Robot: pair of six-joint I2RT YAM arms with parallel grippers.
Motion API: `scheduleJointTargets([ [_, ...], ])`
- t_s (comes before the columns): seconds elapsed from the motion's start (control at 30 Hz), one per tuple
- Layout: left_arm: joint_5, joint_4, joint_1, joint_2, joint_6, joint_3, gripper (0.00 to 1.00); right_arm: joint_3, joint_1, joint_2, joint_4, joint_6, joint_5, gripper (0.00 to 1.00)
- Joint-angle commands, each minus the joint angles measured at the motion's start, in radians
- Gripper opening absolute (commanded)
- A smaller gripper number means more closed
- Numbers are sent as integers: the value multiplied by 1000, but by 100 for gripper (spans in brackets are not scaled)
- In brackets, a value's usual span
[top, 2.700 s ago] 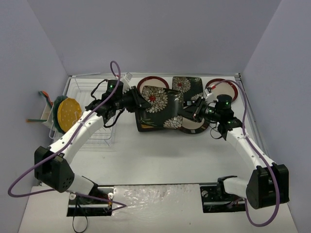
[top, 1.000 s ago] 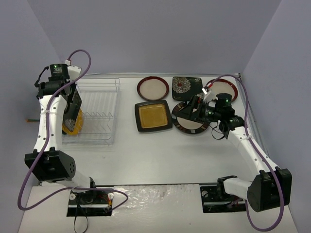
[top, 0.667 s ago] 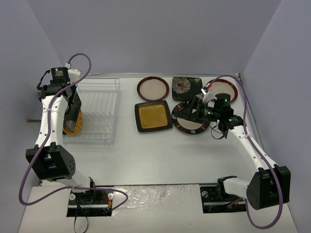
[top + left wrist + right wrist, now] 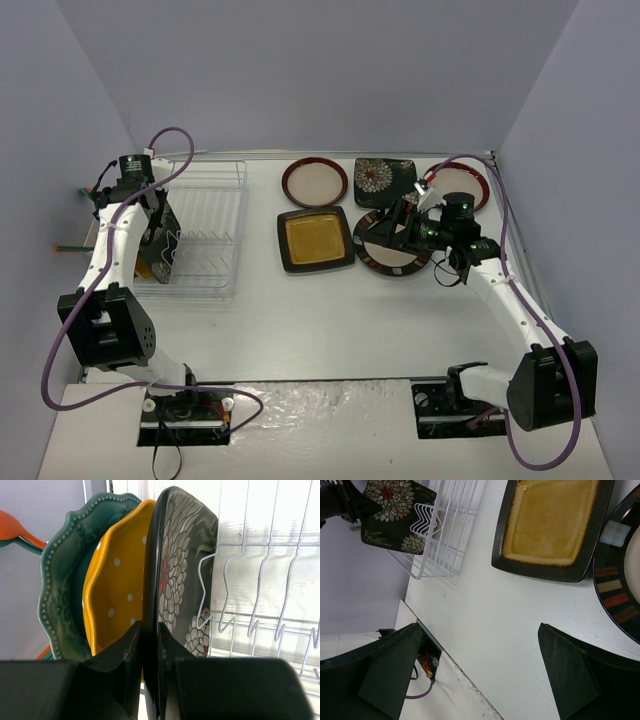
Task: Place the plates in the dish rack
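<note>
You are seemingly seating the floral plate (image 4: 185, 570) in the rack (image 4: 235, 544) beside the yellow plate (image 4: 117, 590), left jaws pinching its rim; next, let go cleanly; right jaws spread

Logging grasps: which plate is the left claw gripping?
The square black floral plate, upright, its edge pinched in the left claw; the yellow dotted plate and teal scalloped plate beside it stand free.

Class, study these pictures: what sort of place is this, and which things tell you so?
Probably a robot test bench, not a kitchen: a white table boxed in by plain walls, two robot arms bolted at its near edge, and the left claw holding a flowered plate at a dish rack.
</note>
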Motion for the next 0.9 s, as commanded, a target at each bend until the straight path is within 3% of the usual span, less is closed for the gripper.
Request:
scheduleJointTargets([
  [0.0, -30, 97, 13, -55, -23, 44, 9, 9, -15, -41, 40, 0, 10, 100],
  [0.17, -15, 86, 14, -77, -27, 36, 23, 7, -28, -48, 25, -1, 39, 100],
  [0.33, -15, 71, 14, -112, -37, 37, 46, 10, -39, -57, -14, -12, 99, 100],
  [0.5, -14, 52, 14, -143, -71, 59, 63, 20, -64, -59, -67, -28, 176, 100],
  [0.73, 113, 16, 14, -217, -277, 110, 72, -5, -149, -43, -171, -45, 352, 100],
  [0.87, 189, 18, 14, -288, -409, 90, 82, -49, -202, -35, -180, -1, 434, 100],
])
